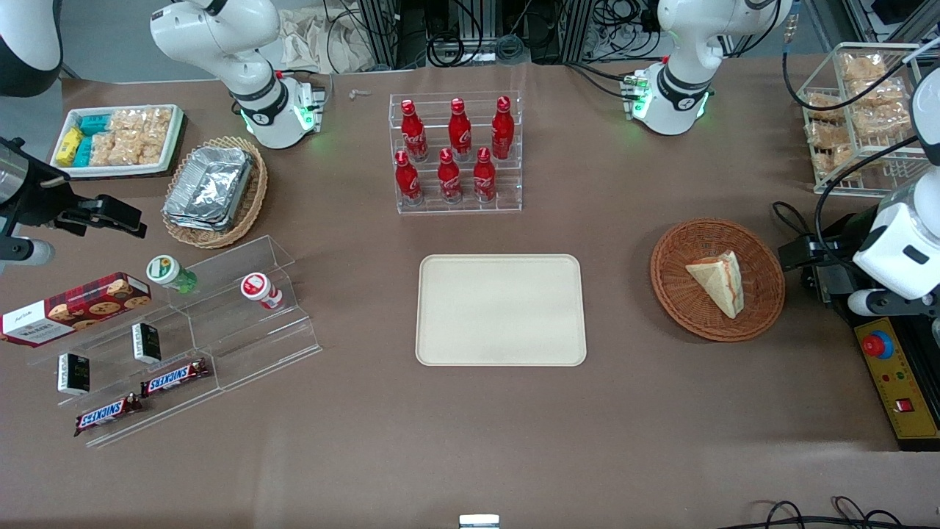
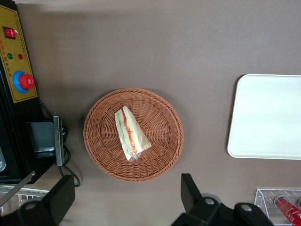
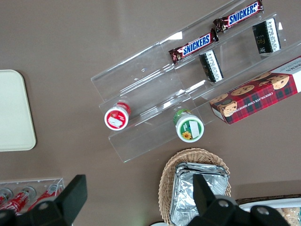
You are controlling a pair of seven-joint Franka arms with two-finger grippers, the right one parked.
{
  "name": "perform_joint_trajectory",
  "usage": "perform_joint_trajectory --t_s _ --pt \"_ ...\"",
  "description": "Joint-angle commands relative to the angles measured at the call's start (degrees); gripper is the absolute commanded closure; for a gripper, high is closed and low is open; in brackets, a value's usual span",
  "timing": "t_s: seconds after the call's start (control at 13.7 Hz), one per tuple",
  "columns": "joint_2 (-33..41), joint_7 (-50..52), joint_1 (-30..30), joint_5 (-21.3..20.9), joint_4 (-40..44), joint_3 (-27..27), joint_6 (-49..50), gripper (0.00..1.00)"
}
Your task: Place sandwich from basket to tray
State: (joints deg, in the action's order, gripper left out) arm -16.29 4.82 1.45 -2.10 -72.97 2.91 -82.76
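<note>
The sandwich (image 1: 718,282) lies in the round basket (image 1: 679,294) on the counter (image 1: 470,426), toward the working arm's end, with its red and green filling showing only along one edge. The tray (image 1: 501,309) sits bare, well apart from the basket. The gripper (image 2: 127,197) hangs above the counter beside the basket, spread wide and holding nothing; its fingers (image 2: 190,190) are partly cut off in the left wrist view.

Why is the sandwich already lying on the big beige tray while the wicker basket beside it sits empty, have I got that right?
Not quite. The sandwich lies in the basket, and the tray beside it holds nothing, as the front view shows. The gripper hangs open above the table near the basket, holding nothing.
</note>
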Motion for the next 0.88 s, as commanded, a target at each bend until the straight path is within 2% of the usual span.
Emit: perform_joint_trajectory --t_s 0.0,0.8 --pt "-0.1 -0.2 0.5 0.1 1.1 -0.5 0.8 0.00" --pt "-0.1 -0.8 0.4 0.0 0.8 -0.6 0.8 0.00"
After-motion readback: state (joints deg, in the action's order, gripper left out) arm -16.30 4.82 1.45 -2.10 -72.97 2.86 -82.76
